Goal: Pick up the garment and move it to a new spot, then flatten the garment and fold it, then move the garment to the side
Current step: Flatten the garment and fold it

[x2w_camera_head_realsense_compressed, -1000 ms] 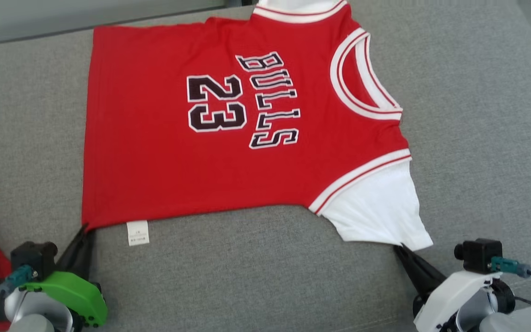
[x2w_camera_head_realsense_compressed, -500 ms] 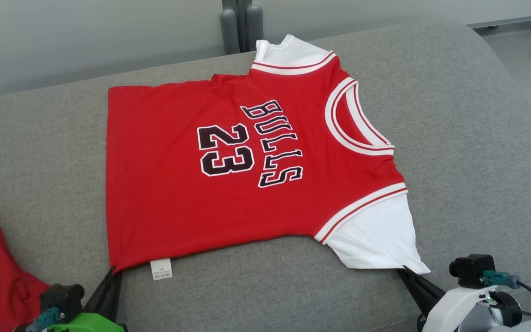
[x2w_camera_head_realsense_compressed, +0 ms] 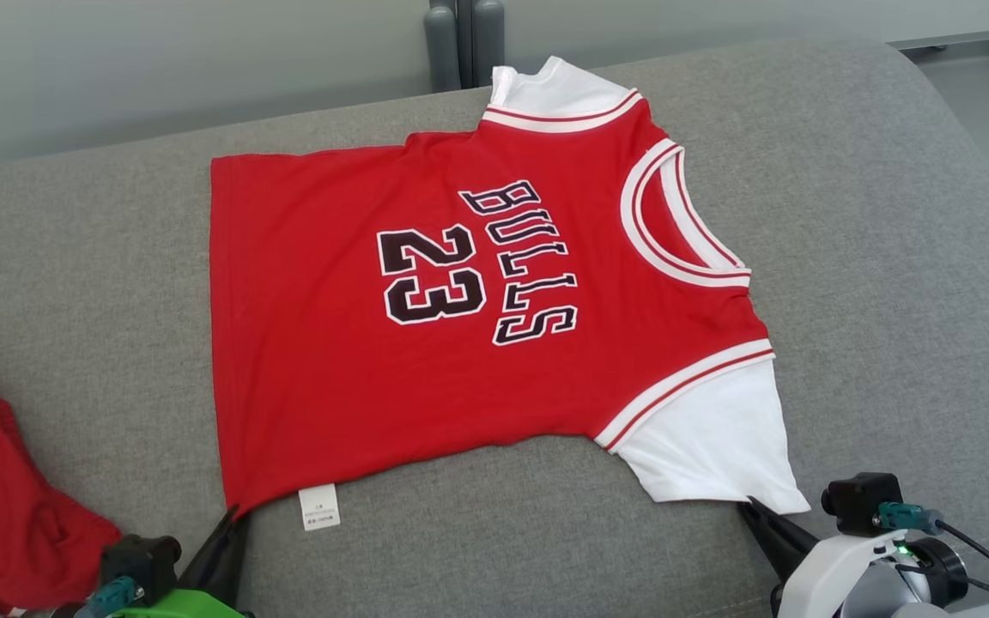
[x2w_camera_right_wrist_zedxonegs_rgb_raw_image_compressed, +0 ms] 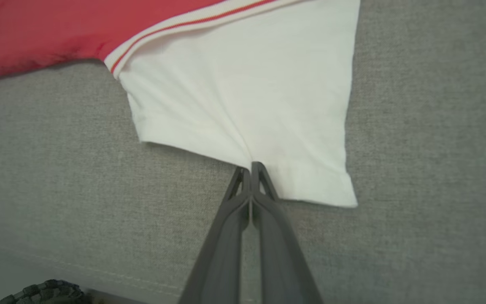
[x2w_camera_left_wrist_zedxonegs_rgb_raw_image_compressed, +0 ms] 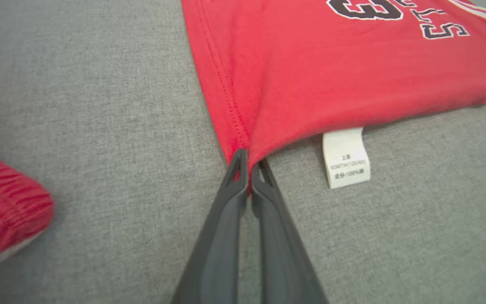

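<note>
Noted a crumpled red cloth (x2w_camera_head_realsense_compressed: 5, 524) well to the left of the left fingers, resting on the grey cushion (x2w_camera_head_realsense_compressed: 907, 283) and apart from the garment.

Found the left gripper (x2w_camera_head_realsense_compressed: 233, 515) with its fingers pressed together on the near hem corner of the garment (x2w_camera_head_realsense_compressed: 314, 343). Confirmed in the left wrist view: red fabric nipped between the two dark tips and drawn into a small peak at the pinch. Located a white care label (x2w_camera_left_wrist_zedxonegs_rgb_raw_image_compressed: 345, 158) just to the right of those fingertips, lying flat on the cushion and protruding from under the near edge of the garment, close to the fingers but not touching them.

Observed the garment spread flat on the cushion ahead of both pairs of fingers: red body, "23" and "BULLS" in dark, white-edged characters, hem toward the left fingers, white-trimmed neckline (x2w_camera_head_realsense_compressed: 683, 215) toward the right. Saw a shallow wave along the near edge between the two pinch points. Noted the far white sleeve (x2w_camera_head_realsense_compressed: 546, 86) beyond the lettering, at the back edge of the cushion.

Found the right gripper (x2w_camera_head_realsense_compressed: 752, 508) with its fingers shut tight on the cuff edge of the near white sleeve (x2w_camera_head_realsense_compressed: 709, 429). Confirmed in the right wrist view: tips closed with no gap, white cloth creased in a fan outward from the pinch, cuff corner lying just right of the tips.

Registered a dark braided object (x2w_camera_right_wrist_zedxonegs_rgb_raw_image_compressed: 42, 293) behind and left of the right fingers; could not identify it.
</note>
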